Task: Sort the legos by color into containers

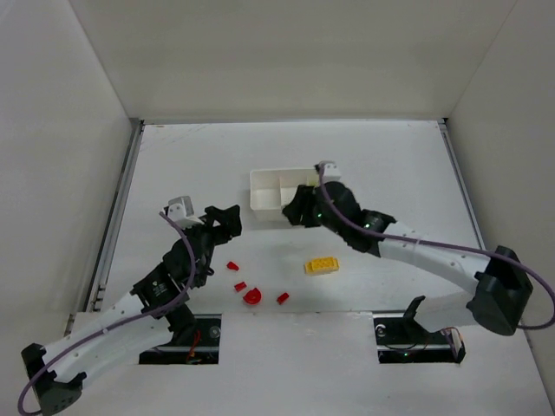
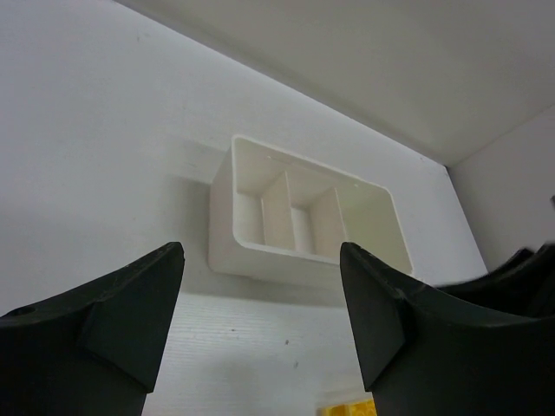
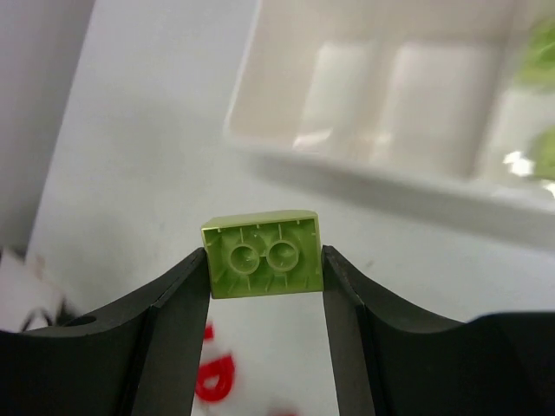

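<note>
The white three-compartment tray (image 1: 263,204) stands mid-table. My right gripper (image 1: 297,211) is at its near right part, shut on a light-green lego (image 3: 263,254), held underside up just short of the tray's near wall (image 3: 364,165). Blurred green shapes (image 3: 539,54) lie in the tray's right compartment. My left gripper (image 1: 228,218) is open and empty, left of the tray and facing it (image 2: 260,256). The yellow brick (image 1: 322,265) lies in front of the tray. Several red bits (image 1: 232,265), with a half-round (image 1: 252,296), lie near the front edge.
White walls enclose the table on the left, back and right. The right arm's forearm (image 1: 408,247) crosses the table behind the yellow brick. The yellow brick's corner (image 2: 347,407) shows at the bottom of the left wrist view. Red bits (image 3: 215,377) lie below the right gripper.
</note>
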Tool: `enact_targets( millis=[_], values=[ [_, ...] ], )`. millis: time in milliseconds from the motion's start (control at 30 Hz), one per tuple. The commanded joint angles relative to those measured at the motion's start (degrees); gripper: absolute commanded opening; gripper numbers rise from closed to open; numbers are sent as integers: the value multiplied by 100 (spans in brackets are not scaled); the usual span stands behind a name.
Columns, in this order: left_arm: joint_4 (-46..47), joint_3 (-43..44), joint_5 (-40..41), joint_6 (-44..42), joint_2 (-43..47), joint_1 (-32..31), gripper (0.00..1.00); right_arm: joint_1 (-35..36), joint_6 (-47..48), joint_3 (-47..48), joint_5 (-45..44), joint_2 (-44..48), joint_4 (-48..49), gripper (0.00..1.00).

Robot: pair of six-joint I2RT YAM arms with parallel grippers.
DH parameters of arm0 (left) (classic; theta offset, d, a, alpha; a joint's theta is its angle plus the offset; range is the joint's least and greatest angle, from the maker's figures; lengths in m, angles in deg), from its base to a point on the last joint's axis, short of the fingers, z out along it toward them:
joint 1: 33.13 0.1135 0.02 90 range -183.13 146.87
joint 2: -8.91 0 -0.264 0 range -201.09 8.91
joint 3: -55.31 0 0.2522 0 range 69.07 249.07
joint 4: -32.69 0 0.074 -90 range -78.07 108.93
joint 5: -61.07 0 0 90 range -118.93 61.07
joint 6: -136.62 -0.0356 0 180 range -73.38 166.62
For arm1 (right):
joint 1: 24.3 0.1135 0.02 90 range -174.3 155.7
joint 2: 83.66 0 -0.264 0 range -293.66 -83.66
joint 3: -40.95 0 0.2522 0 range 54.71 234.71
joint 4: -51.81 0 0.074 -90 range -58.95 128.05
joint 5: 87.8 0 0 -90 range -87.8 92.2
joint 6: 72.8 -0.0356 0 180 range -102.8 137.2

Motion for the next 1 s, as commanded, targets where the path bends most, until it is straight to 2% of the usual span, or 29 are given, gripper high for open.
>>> enact_targets(
  millis=[0,167,433,500,633,833,900,967],
  values=[
    [475,59,-413,244,-274,-173,70,-946,313,-43,-21,344,-15,48],
    [853,-20,-660,324,-863,-585,70,-1923,489,282,-197,-102,-103,48],
    [994,-178,-572,341,-1014,-1061,70,-2206,498,608,-363,-614,-77,50],
    [994,-222,-554,359,-944,-1087,70,-2223,489,617,-364,-622,-59,54],
    [968,-222,-607,359,-943,-1087,70,-2223,480,635,-338,-561,-59,69],
    [994,-117,-651,288,-1338,-1271,70,-2232,489,556,-320,-149,-129,69],
    [994,-29,-738,166,-1601,-1394,69,-2232,437,319,-320,176,-103,64],
    [994,76,-940,-27,-1917,-1517,68,-2232,288,-49,-320,606,-59,55]
  ],
)
